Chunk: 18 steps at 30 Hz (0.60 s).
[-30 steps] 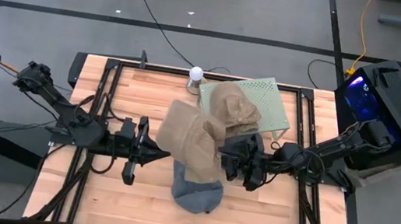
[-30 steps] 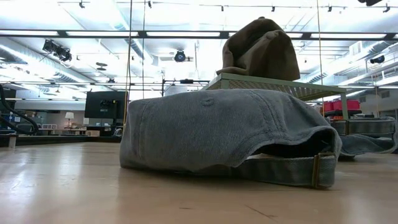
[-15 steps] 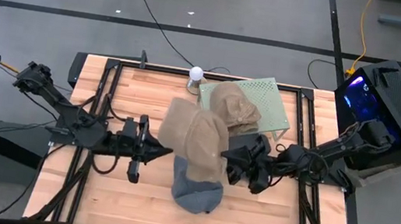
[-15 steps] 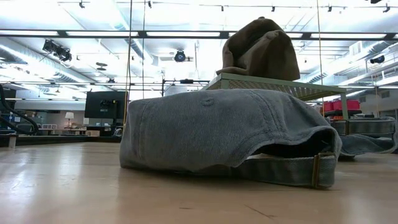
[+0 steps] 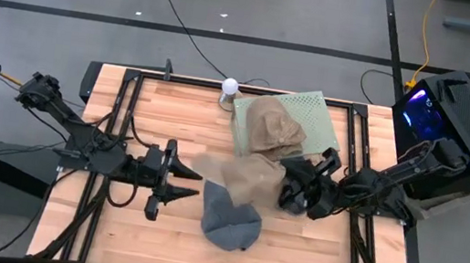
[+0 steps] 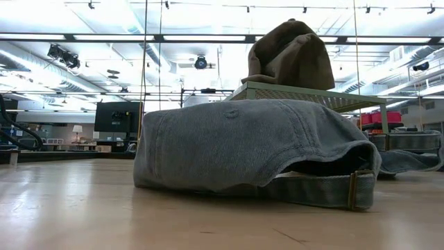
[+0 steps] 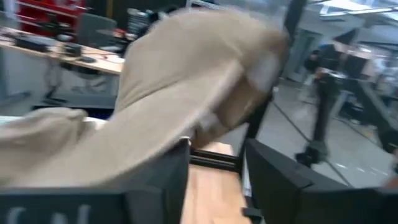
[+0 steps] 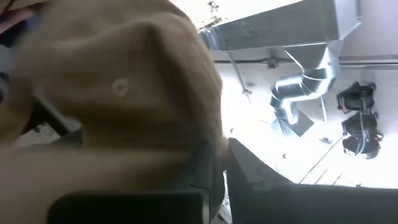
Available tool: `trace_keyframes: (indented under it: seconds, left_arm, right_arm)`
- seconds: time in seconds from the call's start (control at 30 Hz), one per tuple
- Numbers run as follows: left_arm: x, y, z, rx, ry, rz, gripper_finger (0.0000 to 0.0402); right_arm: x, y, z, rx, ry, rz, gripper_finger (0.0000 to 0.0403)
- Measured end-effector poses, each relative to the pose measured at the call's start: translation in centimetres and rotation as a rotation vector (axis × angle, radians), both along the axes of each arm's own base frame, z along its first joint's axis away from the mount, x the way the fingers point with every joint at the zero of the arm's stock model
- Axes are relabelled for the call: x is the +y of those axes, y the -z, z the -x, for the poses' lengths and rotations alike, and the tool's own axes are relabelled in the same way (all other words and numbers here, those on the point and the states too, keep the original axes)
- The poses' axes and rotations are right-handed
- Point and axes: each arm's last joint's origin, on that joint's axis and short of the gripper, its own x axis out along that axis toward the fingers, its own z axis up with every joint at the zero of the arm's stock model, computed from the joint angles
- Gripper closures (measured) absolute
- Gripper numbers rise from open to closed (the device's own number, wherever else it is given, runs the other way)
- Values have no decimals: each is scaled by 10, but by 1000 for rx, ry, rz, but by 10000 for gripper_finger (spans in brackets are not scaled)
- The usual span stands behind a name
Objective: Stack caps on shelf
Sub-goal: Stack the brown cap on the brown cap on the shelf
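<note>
My right gripper (image 5: pixel 286 187) is shut on a tan cap (image 5: pixel 242 177) that hangs over the middle of the table. My left gripper (image 5: pixel 195 178) stands open just left of this cap's loose edge (image 7: pixel 124 124); whether they touch, I cannot tell. A second tan cap (image 5: pixel 272 128) sits by its underside on the pale green shelf (image 5: pixel 316 111), dome up in the low view (image 6: pixel 291 55). A blue-grey cap (image 5: pixel 230 221) lies dome up on the table below the held cap, large in the low view (image 6: pixel 250 149). My right gripper pinches the right-hand edge (image 8: pixel 208 134) of the tan cap between its two fingers (image 8: pixel 249 168). The fingers come from the table's right, tilted upward. The cap droops from them toward the left, slack, over the blue-grey cap; whether it rests on that cap I cannot tell.
A white knob (image 5: pixel 229 86) stands at the shelf's far left corner. A black box with blue light (image 5: pixel 459 112) stands off the table's right edge. Black rails (image 5: pixel 129 98) frame the wooden table. Another blue-grey piece of cloth (image 6: pixel 409 156) lies low at the right in the low view.
My left gripper has opened and let go of the tan cap. My right gripper has gone a little toward the table's right edge and turned, drawing the cap along. The cap, held spread between both grippers before, now sags lower and narrower.
</note>
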Motion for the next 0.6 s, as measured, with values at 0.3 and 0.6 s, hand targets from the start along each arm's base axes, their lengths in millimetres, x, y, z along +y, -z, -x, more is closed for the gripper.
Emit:
trace_keyframes:
  seconds: [0.3, 0.6]
  left_arm:
    - [-5, 0, 1, -3, 172, -10, 146]
    - [-2, 0, 0, -2, 71, -42, 149]
  right_arm:
    - [-12, -19, 18, -69, 41, 13, 388]
    - [-42, -51, 21, -133, 255, 78, 387]
